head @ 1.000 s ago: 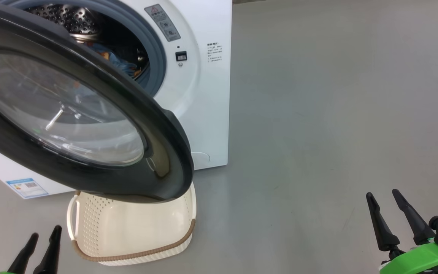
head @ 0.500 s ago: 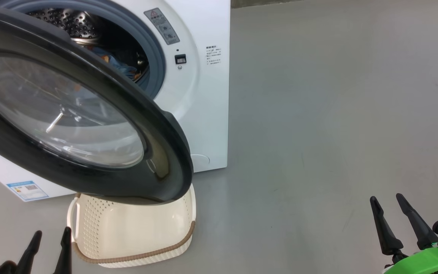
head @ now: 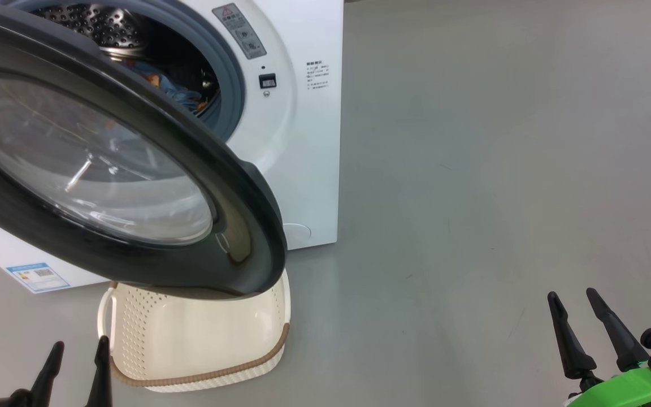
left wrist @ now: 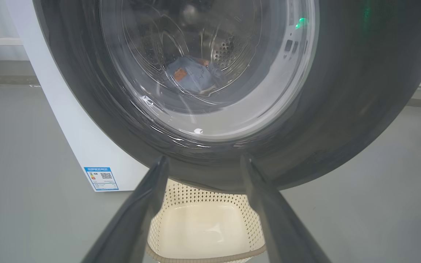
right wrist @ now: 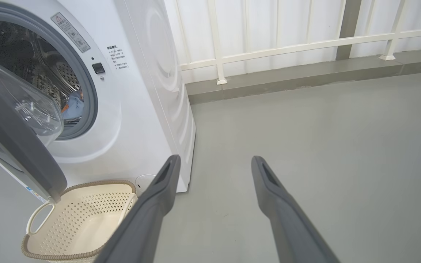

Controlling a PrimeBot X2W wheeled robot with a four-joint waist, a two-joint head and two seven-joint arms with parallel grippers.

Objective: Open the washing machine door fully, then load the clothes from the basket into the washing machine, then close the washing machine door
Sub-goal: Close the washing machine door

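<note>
The basket point(head: 190, 339) sits empty under the open door point(head: 105, 164); clothes point(head: 181, 96) lie in the drum point(head: 94, 25), so loading looks done. My left gripper point(head: 79, 343) and right gripper point(head: 571, 294) are spread, empty. Next I'd push the door shut.

I saw glossy black plastic and clear glass on the washing machine door point(head: 94, 164), smooth white panels on the washing machine point(head: 308, 147), shiny perforated metal in its drum point(head: 96, 25), matt cream plastic on the basket point(head: 150, 333), soft cloth in the clothes point(head: 181, 96).
</note>
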